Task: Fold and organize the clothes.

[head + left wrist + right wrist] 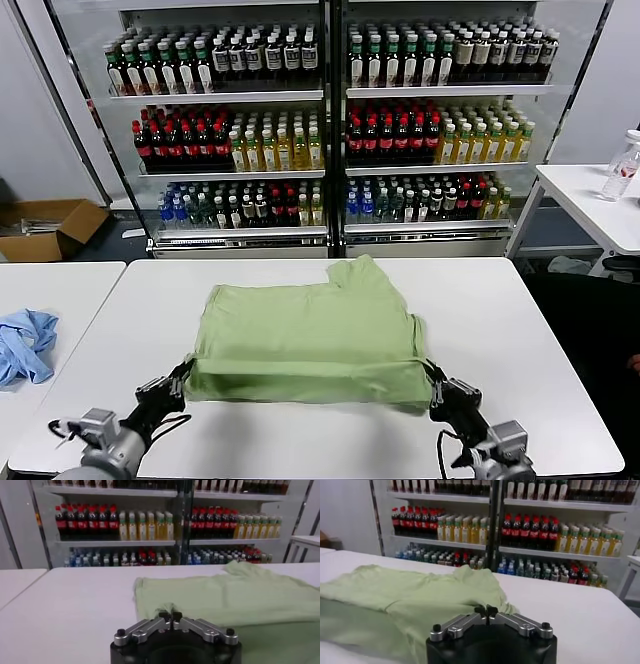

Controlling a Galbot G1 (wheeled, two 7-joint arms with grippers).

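Note:
The light green polo shirt (310, 330) lies partly folded on the white table (500, 330), back side up, with one sleeve pointing to the far side. No buttons or graphic show. My left gripper (183, 378) is shut on the shirt's near left corner. My right gripper (434, 385) is shut on the near right corner. The near edge is raised a little off the table between them. In the left wrist view the gripper (170, 615) pinches a tuft of the shirt (240, 595). In the right wrist view the gripper (486, 611) pinches the shirt (405, 590) the same way.
A light blue cloth (25, 340) lies on a separate table at the left. Glass-door drink coolers (330, 120) stand behind the table. A cardboard box (50, 228) sits on the floor at the far left. A side table with a bottle (622, 165) stands at the right.

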